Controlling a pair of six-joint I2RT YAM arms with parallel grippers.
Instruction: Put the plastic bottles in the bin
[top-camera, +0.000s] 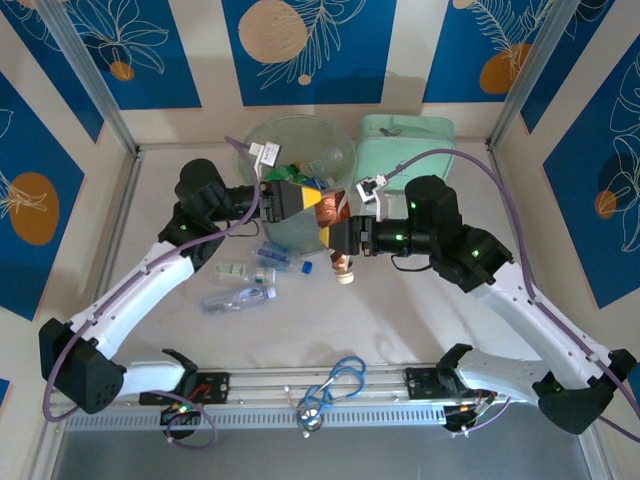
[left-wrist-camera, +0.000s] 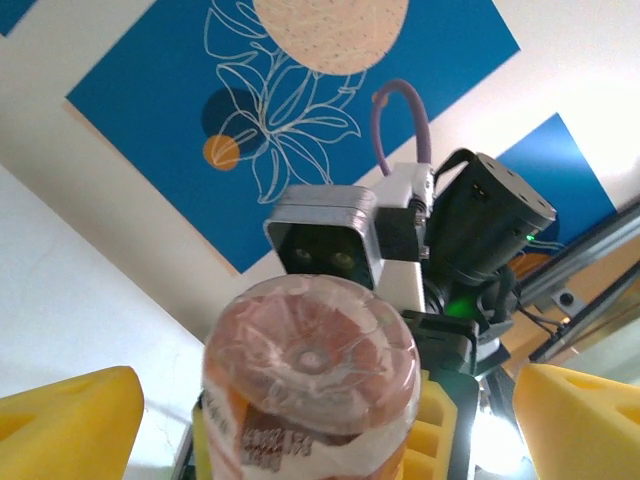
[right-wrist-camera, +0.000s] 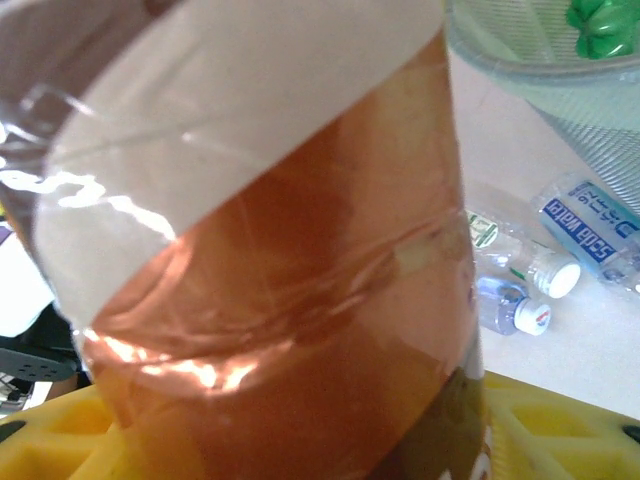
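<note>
Orange bottle (right-wrist-camera: 300, 300) — seemingly within right gripper (top-camera: 338, 236)

We see the brown-orange bottle (top-camera: 342, 240) held off the surface, cap toward the near side, just in front of the pale-green bin (top-camera: 256, 140). Green bottles (top-camera: 298, 172) lie inside it; clear blue-labelled bottles (top-camera: 240, 298) lie flat nearby.

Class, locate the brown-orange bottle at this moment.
In the top view, the brown-orange bottle sits mid-table in the right claw, just in front of the bin, with the open left claw at its base.
</note>
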